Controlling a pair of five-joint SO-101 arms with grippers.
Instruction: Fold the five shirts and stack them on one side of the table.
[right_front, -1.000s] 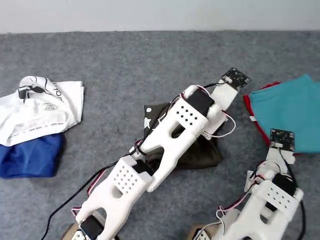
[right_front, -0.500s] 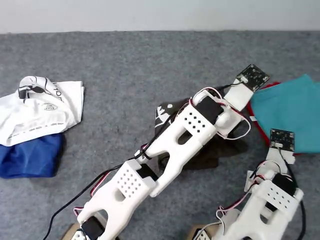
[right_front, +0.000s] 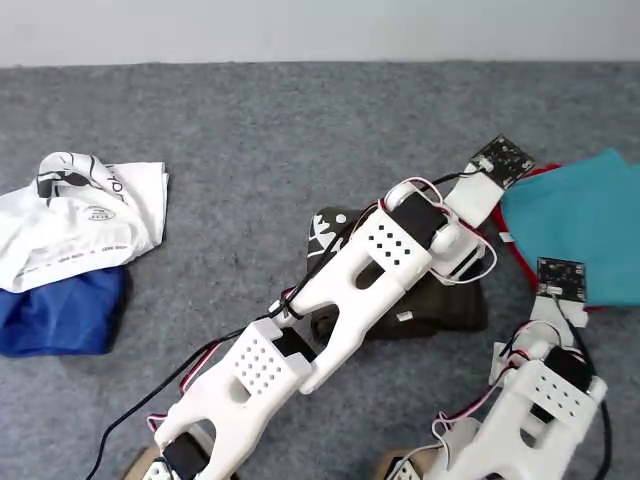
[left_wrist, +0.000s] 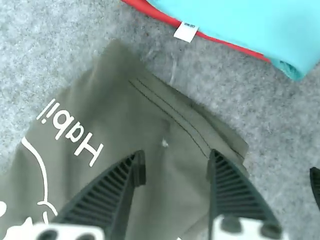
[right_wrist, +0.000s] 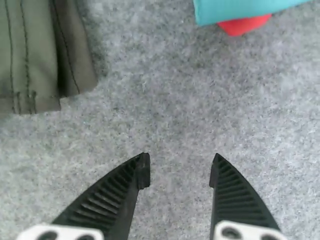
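Showing grey-carpeted table (right_front: 250, 130) edge to edge; pale wall (right_front: 300, 30) behind.

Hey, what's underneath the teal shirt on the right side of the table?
A red shirt lies under the teal shirt, its edge peeking out. The rest is covered, so anything else beneath can't be seen.
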